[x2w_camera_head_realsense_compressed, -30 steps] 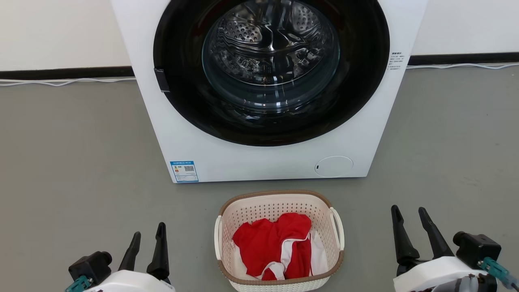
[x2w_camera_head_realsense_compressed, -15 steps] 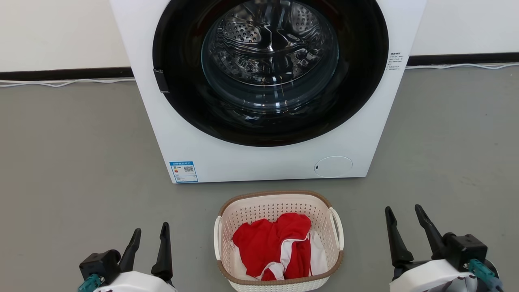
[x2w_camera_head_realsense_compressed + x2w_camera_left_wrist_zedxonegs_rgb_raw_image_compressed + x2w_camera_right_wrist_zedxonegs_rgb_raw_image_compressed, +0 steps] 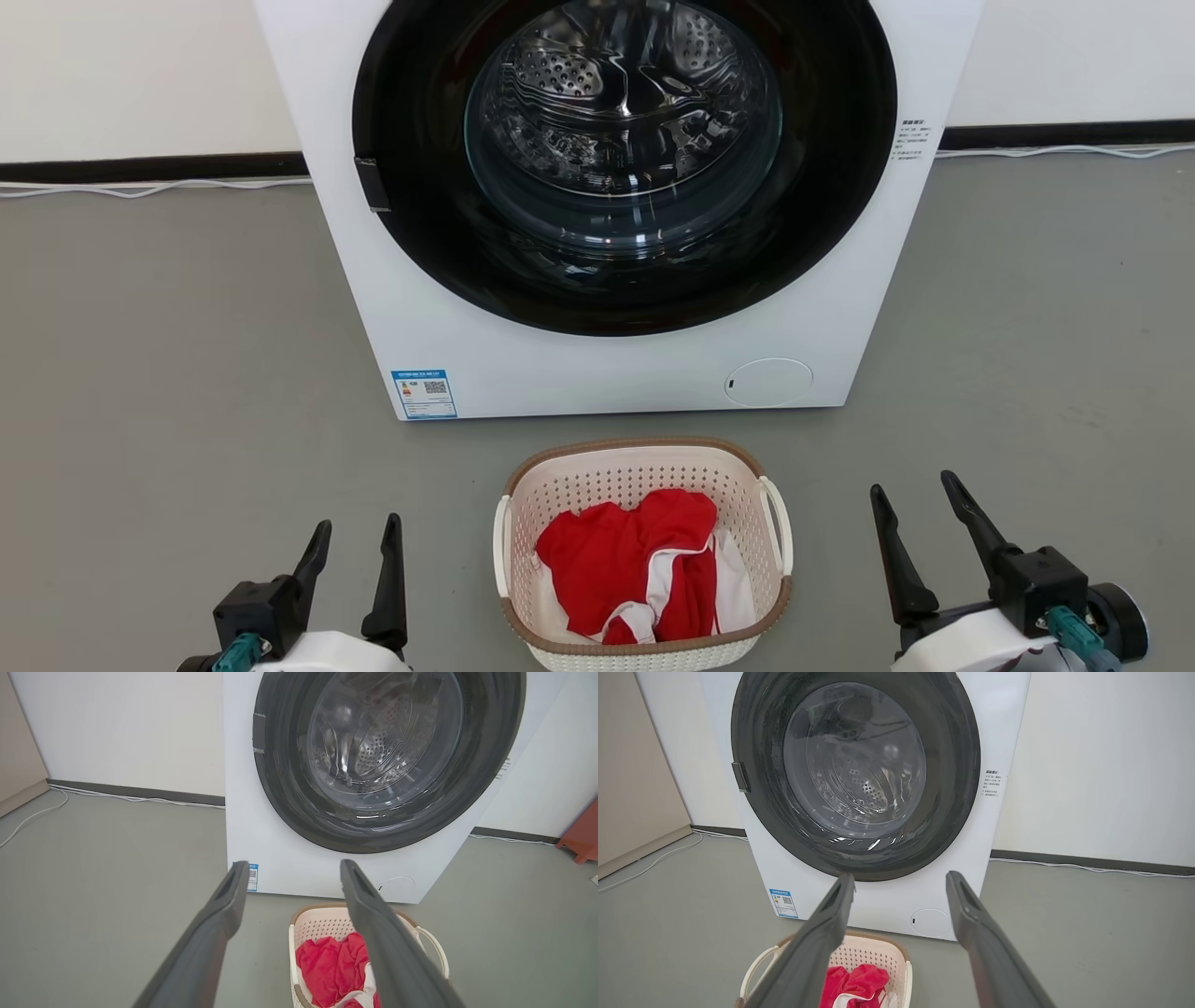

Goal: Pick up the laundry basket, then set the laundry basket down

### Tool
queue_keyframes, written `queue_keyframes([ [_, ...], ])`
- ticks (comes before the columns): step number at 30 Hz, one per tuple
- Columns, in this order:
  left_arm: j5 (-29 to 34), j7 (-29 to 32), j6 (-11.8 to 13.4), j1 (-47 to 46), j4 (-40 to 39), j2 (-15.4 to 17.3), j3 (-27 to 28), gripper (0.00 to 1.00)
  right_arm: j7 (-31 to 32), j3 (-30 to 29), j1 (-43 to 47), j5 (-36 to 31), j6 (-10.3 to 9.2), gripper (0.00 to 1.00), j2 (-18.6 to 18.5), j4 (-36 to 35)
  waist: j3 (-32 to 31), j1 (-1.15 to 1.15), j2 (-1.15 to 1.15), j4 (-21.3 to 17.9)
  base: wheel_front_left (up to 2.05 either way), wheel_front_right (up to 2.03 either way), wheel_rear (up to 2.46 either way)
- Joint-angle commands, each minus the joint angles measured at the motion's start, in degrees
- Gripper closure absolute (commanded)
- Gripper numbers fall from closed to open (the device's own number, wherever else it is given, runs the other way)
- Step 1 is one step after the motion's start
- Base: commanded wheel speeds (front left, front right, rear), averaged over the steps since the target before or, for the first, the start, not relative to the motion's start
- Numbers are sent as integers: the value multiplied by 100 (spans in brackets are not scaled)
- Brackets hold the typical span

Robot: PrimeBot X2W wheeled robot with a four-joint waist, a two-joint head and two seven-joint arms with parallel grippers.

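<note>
Head view gives me the grey floor [image 3: 168,373] first, running back to a pale wall [image 3: 140,75] with a dark skirting strip and a white cable [image 3: 140,189] lying along its foot. The white washing machine [image 3: 579,373] stands square in front of me. I can see the steel drum [image 3: 597,84] through its round, dark-framed glass door [image 3: 624,233].

The laundry basket [image 3: 624,443] sits on the floor just in front of the machine, low in the middle of my picture and upright. It is cream and perforated with a brown rim, and it has white loop handles [image 3: 778,527] on its two short sides. A crumpled red garment [image 3: 616,560] with white trim lies inside it.

My left gripper [image 3: 359,523] is at the lower left and my right gripper [image 3: 912,483] at the lower right. Both have their dark fingers spread wide with nothing between them, pointing toward the machine. The basket lies between them and apart from both; neither touches a handle.

In the left wrist view the basket lies low and to the right, partly behind one finger. In the right wrist view it lies low and to the left, again partly behind a finger.

Smallest on the machine's front panel are a blue-edged sticker [image 3: 425,394] at the lower left and a round flap [image 3: 768,383] at the lower right.
</note>
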Motion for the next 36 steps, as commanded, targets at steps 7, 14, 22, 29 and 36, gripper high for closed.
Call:
queue_keyframes([
  [7,89,-77,63,-89,-108,60,133,0,-81,98,-205,-105,41,0,-26,-83,-7,0,0,8,0,0,0],
  [14,91,-77,62,-97,-86,60,131,0,-81,57,-220,-109,41,0,-15,-63,17,0,0,10,0,0,0],
  [22,47,-77,68,-127,-59,60,111,0,-81,-50,-239,-70,41,0,6,-85,78,0,0,22,0,0,0],
  [29,3,-77,74,-218,-5,60,74,0,-81,-125,-318,-7,41,0,34,-85,291,0,0,24,0,0,0],
  [36,-5,-77,57,-612,141,60,8,0,-81,-200,-654,-12,41,0,46,-7,817,0,0,59,0,0,0],
])
